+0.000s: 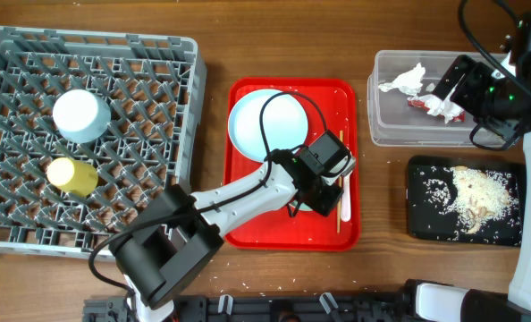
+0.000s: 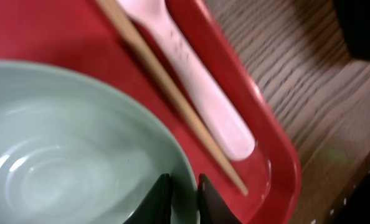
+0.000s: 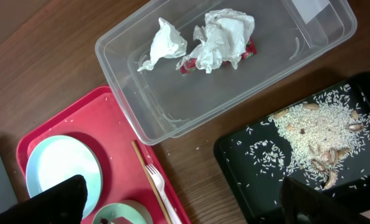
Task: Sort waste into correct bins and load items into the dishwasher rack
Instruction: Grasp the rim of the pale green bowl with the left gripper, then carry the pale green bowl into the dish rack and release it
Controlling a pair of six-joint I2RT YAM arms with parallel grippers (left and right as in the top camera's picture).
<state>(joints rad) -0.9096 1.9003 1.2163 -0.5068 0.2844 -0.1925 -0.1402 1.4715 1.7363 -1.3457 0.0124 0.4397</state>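
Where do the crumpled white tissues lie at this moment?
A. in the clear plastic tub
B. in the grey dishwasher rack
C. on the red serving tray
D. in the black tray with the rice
A: the right wrist view shows the crumpled white tissues inside the clear plastic tub, beside the red wrapper, while the black tray holds only food scraps.

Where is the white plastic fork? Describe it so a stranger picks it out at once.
Find the red serving tray mid-table, between the grey rack and the clear tub. Along its right edge lies the fork, beside the wooden chopsticks. It is white, flat and tined; the chopsticks are thin tan sticks.
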